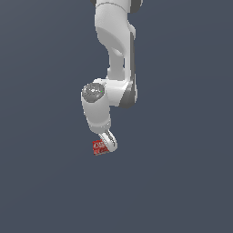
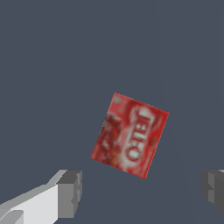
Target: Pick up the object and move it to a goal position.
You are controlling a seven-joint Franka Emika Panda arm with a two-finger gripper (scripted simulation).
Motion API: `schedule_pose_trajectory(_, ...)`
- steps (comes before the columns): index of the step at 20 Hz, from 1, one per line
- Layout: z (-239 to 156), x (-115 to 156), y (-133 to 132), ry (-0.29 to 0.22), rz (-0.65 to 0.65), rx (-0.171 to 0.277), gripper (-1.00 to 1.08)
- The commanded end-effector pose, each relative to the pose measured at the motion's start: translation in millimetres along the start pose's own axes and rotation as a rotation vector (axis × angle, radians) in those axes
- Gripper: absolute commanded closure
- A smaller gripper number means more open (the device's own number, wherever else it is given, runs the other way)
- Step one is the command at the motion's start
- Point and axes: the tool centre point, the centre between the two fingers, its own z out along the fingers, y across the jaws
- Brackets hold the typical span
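In the exterior view, the arm (image 1: 113,68) is reaching down over the middle of the dark floor (image 1: 182,182), its gripper (image 1: 108,142) partly hiding the red box (image 1: 97,148). In the wrist view, the fingers (image 2: 70,192) are standing wide apart, holding nothing, the box (image 2: 130,134) lying flat beyond them.

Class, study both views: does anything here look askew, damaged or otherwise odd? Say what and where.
Nothing looks damaged or spilled. The red box lies flat but turned at an angle to the gripper, so its edges do not line up with the two fingers. The jaws stand wide apart, with the box lying between and beyond them, ungrasped.
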Motion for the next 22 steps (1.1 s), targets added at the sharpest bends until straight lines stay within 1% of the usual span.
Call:
schedule_pose_trajectory(1,6,4,0,0.001,0.078,-0.001,-0.92)
schedule_pose_trajectory(6,17,10,1,0.004,0.206,-0.002,-0.92)
schedule_pose_trajectory(12,26,15,1,0.007,0.308,-0.004,-0.92)
schedule_pose_trajectory(17,29,17,1,0.009,0.350,-0.004,-0.92)
schedule_pose_trajectory(22,30,17,2,0.009,0.352,-0.004,-0.92)
